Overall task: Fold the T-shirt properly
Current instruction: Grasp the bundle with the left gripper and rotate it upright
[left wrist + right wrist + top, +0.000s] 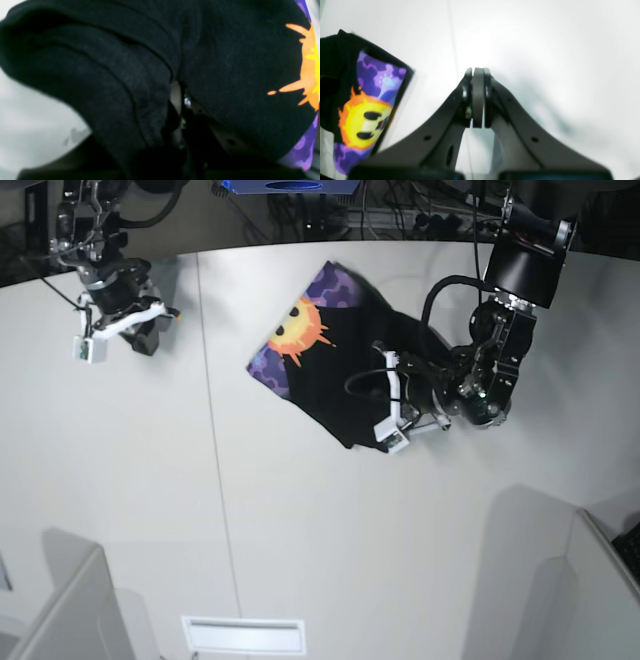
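Now left hand [385, 395] pinching T-shirt [335, 370] edge; right hand [478, 97] pressed together, apart.

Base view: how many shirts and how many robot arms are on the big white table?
T-shirt: 1
Robot arms: 2, the left arm and the right arm
Total: 3

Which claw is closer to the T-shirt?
The left claw: it is shut on the T-shirt at its edge. The right claw is shut on nothing, far off across the table.
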Controlling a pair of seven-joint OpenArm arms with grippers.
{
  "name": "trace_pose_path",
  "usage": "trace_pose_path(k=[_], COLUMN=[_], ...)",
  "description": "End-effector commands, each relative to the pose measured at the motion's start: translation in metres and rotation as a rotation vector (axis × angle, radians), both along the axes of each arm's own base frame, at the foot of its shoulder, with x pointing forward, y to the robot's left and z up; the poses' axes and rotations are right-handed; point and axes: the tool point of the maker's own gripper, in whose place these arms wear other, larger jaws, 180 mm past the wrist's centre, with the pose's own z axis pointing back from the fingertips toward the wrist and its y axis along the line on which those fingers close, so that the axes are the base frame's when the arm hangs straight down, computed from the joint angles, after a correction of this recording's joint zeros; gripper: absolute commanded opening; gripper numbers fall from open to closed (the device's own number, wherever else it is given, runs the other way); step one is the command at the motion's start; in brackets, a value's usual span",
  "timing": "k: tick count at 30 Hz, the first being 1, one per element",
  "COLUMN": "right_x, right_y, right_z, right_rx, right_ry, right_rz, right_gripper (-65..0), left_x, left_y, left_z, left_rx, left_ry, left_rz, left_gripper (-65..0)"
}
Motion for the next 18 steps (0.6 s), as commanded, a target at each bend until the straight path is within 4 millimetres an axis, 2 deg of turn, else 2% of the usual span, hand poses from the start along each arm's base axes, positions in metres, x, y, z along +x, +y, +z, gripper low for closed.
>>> trace_pose_path(k=[1,8,13,18], right_x=[0.002,-0.016,-0.028,-0.038], right_y=[-0.004,-0.021,-0.029,-0.033], right_z=[0.009,0.002,-0.003,-0.006], right_rx=[-0.008,-0.019,-0.012,-0.003], right_ry=[-0.036,-0.002,0.020,0.032], right_rz=[0.002,-0.068,-0.122,-0.169], right_gripper=[-65.0,-65.0,-65.0,-65.0], left_x=[0.003,0.013,0.022,0.025], left_y=[0.002,-0.026,-0.046,-0.079], left_z=[0.001,0.006,0.018,0.030], left_rx=[0.056,0.186,0.234,0.221], left_ry=[-0.015,-0.098,-0.155,-0.232], left_rz=[-0.045,-0.271,-0.396,-0.523], left_gripper=[-65.0,-65.0,-65.0,-65.0])
